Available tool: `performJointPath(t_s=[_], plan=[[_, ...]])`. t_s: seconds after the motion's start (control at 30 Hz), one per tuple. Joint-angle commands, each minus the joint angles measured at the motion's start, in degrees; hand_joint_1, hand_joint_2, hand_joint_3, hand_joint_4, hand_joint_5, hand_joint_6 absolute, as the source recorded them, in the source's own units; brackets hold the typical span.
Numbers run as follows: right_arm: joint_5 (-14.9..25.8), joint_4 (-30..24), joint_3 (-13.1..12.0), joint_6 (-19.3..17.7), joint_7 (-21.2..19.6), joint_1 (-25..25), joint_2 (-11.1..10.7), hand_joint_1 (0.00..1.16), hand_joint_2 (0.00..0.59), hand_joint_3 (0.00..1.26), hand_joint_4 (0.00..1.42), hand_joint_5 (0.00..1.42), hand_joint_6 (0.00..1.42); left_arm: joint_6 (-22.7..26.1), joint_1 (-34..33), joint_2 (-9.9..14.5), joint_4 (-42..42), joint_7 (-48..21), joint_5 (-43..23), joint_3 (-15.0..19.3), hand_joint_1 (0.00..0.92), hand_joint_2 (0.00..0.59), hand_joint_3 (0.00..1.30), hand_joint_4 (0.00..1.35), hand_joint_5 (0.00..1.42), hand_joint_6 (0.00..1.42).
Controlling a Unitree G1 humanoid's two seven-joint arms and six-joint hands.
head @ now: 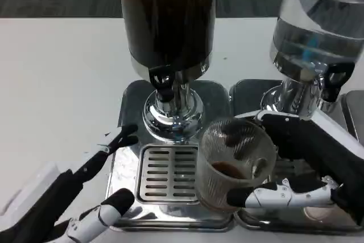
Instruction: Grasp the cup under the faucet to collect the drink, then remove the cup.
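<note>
**Cup in the right hand, off to the side of the dark dispenser's faucet**

While the right hand wraps the ribbed clear cup from the right, with a black finger curving behind its rim and a white finger pressing across its lower front, the cup sits low and to the right of the faucet rather than directly beneath it. A small amount of brown drink lies in the bottom of the cup. The cup's base hangs over the seam where the left drip tray meets the right drip tray; whether it touches the metal cannot be told.

The faucet, a black lever, juts from the chrome base of the dark drink dispenser, which stands at the back of the left drip tray above its slotted grate. A second dispenser, holding clear liquid, stands to the right over the right drip tray.

The left hand hovers over the left edge of the left drip tray, its fingers spread apart and holding nothing; one dark fingertip is over the tray's front left corner. Everything stands on the white bench.
</note>
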Motion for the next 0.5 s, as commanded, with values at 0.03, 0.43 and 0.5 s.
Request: performJointPath(t_s=[0.03, 0.43, 0.5], plan=[[1.2, -1.0, -0.6, -0.2, -0.2, -0.5, -0.3, 0.90, 0.215, 0.67, 0.69, 0.78, 0.77, -0.6, 0.8, 0.0, -0.9, 0.2, -0.1, 0.8, 0.000, 0.202, 0.07, 0.00, 0.02, 0.04], [0.9, -0.5, -0.2, -0.5, -0.4, -0.9, 0.0, 0.90, 0.215, 0.67, 0.69, 0.79, 0.78, -0.4, 0.5, 0.0, -0.6, 0.0, -0.3, 0.7, 0.000, 0.200, 0.08, 0.00, 0.02, 0.04], [0.9, -0.5, -0.2, -0.4, -0.4, -0.9, 0.0, 0.90, 0.215, 0.67, 0.69, 0.79, 0.78, -0.3, 0.6, 0.0, -0.6, 0.0, -0.4, 0.6, 0.000, 0.200, 0.08, 0.00, 0.02, 0.04]])
